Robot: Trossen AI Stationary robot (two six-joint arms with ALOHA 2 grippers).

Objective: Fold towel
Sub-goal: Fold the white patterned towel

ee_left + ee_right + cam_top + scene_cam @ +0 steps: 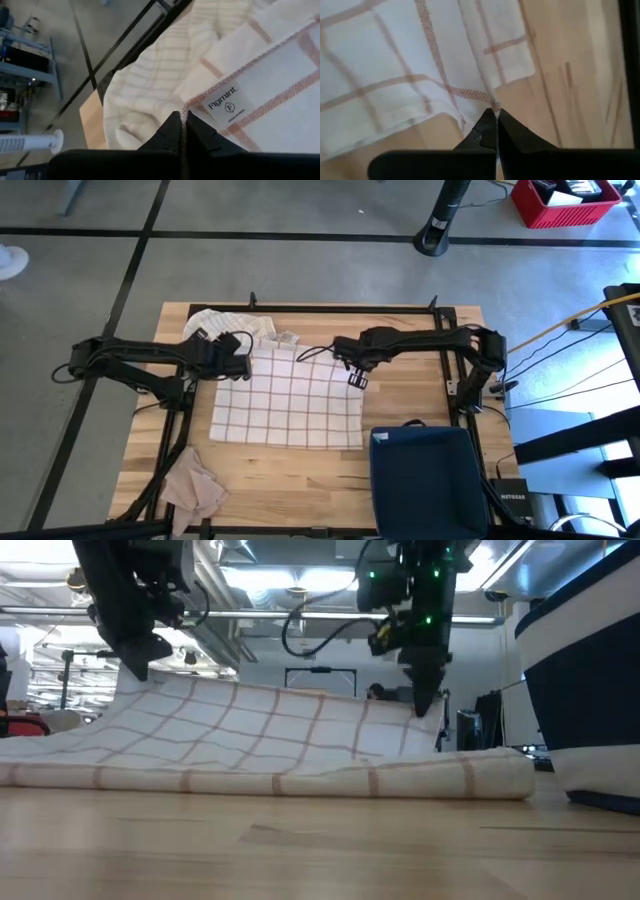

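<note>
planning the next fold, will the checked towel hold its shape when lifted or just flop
Probably flops: the white cloth towel with reddish checks sags between the left pincer and right pincer, both shut on its edge. It likely feels light, since thin pinches hold it up. It may drag across the wooden table.

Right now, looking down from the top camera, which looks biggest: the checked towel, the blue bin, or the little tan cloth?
1. Checked towel, biggest.
2. Blue bin, though the picture's edge cuts it off.
3. Tan cloth, smallest.
</note>
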